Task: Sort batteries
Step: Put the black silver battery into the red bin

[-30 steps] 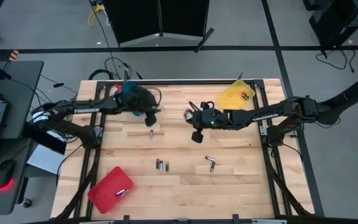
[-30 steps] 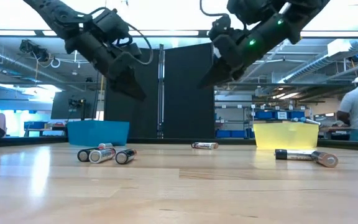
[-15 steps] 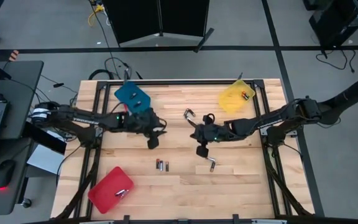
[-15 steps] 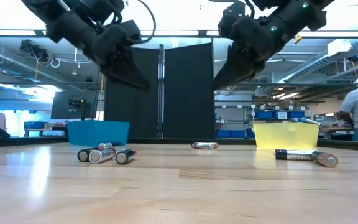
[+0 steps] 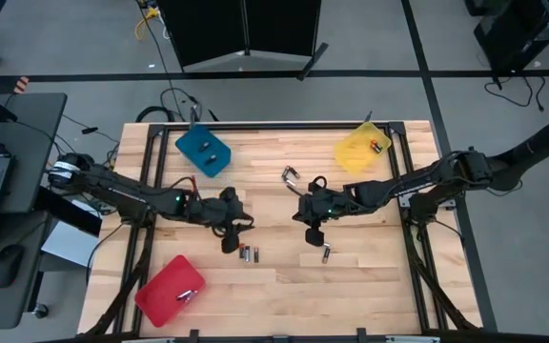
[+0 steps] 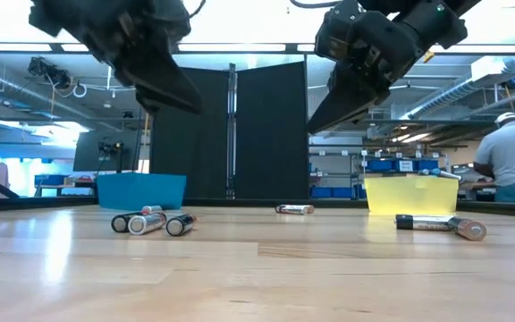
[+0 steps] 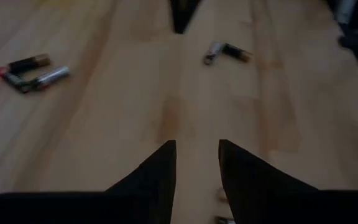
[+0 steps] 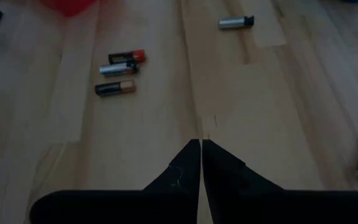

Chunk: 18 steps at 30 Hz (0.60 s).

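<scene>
Three batteries (image 5: 247,253) lie side by side on the wooden table, also seen in the low view (image 6: 150,221) and in the right wrist view (image 8: 120,70). Two more batteries (image 5: 325,252) lie to their right. A lone battery (image 8: 236,22) lies farther off. My left gripper (image 5: 229,246) hovers open just beyond the three, clear of the table (image 7: 197,143). My right gripper (image 5: 311,238) hangs shut above the wood (image 8: 201,142), just beyond the pair toward the far edge. Neither gripper holds anything.
A blue tray (image 5: 196,143) and a yellow tray (image 5: 355,152) stand at the far edge, and a red tray (image 5: 160,291) at the near left, each with a battery inside. Three more batteries lie farther back. A person (image 6: 512,161) stands in the room beyond.
My left gripper has swung from over the blue tray toward the near edge and now hangs beside the three batteries. My right gripper has moved a little toward the near edge and tipped further down, then kept still. No battery has moved.
</scene>
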Tool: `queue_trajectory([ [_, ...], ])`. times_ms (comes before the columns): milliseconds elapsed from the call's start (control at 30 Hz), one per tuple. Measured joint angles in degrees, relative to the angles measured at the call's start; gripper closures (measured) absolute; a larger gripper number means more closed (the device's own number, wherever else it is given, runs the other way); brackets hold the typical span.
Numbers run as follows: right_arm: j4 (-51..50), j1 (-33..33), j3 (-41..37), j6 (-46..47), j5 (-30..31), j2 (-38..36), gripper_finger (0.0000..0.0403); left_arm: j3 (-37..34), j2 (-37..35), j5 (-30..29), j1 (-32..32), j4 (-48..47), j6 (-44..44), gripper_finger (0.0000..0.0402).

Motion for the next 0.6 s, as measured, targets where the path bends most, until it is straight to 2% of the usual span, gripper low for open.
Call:
queue_trajectory([
  [133, -1.5, 0.9, 0.0, 0.8, 0.0, 0.0, 0.0369, 4.0, 1.1, -0.5, -4.0, -5.8, -2.3, 0.0274],
  [267, -3.1, 1.5, 0.0, 0.8, 0.0, 0.0, 0.0366, 7.5, 3.6, -0.6, -7.2, -10.0, -3.0, 0.0254],
  [600, -4.4, 2.9, 0.0, 0.8, 0.0, 0.0, 0.0362, 12.9, 12.9, 1.6, -10.7, -11.6, -8.6, 0.0155],
])
